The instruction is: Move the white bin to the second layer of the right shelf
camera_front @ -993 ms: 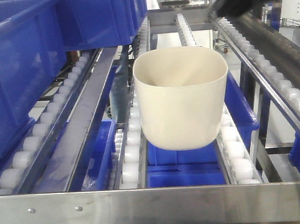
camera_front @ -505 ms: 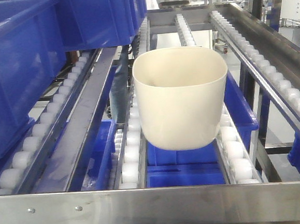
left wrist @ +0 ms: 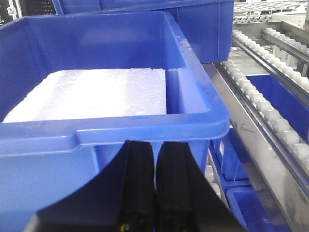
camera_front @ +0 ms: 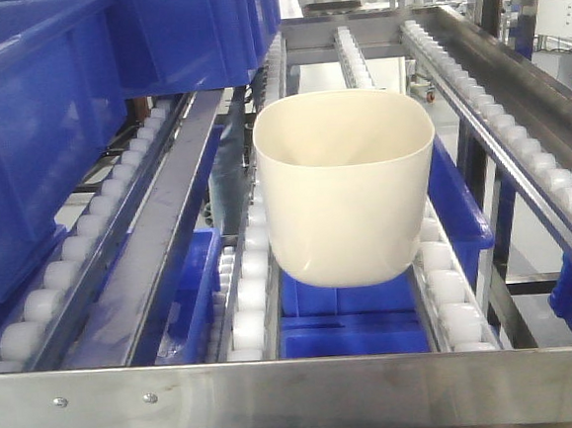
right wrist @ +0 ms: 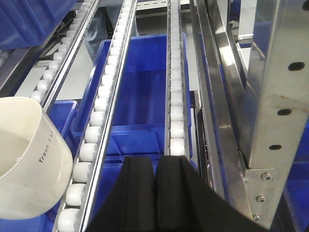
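On roller tracks [camera_front: 251, 276], white bin [camera_front: 343, 185]; both fingers [right wrist: 140, 193] together, empty.

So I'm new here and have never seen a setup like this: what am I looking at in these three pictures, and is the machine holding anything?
This is a two-armed robot at a roller rack. The front picture looks along a stainless-steel tier of white roller tracks. A glossy cream-white plastic tub sits on two tracks, with nothing gripping it. The other two pictures come from cameras on the wrists. The left wrist view shows the black left gripper, shut and empty, facing a large blue rectangular crate with white material inside. The right wrist view shows the right gripper, also shut and empty, with the tub at its lower left. More blue crates lie on the level below.
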You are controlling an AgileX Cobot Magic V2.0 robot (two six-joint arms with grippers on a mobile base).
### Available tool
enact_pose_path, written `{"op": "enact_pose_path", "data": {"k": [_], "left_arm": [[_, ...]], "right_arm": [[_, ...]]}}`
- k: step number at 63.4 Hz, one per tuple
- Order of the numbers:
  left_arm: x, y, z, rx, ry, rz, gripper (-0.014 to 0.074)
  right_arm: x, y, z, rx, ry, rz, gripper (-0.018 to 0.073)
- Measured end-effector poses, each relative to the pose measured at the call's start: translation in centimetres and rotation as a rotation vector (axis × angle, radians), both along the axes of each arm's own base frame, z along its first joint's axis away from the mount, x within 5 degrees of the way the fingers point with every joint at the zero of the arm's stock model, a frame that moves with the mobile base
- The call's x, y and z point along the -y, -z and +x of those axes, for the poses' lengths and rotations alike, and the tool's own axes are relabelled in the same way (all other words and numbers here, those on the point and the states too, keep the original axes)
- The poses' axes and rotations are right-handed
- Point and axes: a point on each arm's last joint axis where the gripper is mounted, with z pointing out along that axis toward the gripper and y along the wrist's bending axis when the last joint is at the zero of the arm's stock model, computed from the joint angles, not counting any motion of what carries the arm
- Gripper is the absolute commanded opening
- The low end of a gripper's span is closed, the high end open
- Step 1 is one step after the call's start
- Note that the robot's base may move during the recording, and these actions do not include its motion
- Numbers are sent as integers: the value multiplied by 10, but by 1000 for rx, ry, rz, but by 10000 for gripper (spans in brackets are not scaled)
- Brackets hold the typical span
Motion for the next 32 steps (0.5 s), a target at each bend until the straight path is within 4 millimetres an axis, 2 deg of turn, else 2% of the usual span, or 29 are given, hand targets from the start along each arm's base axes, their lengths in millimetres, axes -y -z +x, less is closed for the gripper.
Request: {"op": "enact_pose_path", "data": {"k": [18,24,32], "left_arm": [[0,0,0,0,0,0,85],[0,0,0,0,0,0,85],[0,0,0,0,0,0,85]], "right_arm": [[0,-1,-1,11,0,0,56],[2,-6,-13,60,11,2,56],[5,0,-35,155,48,1,56]]}}
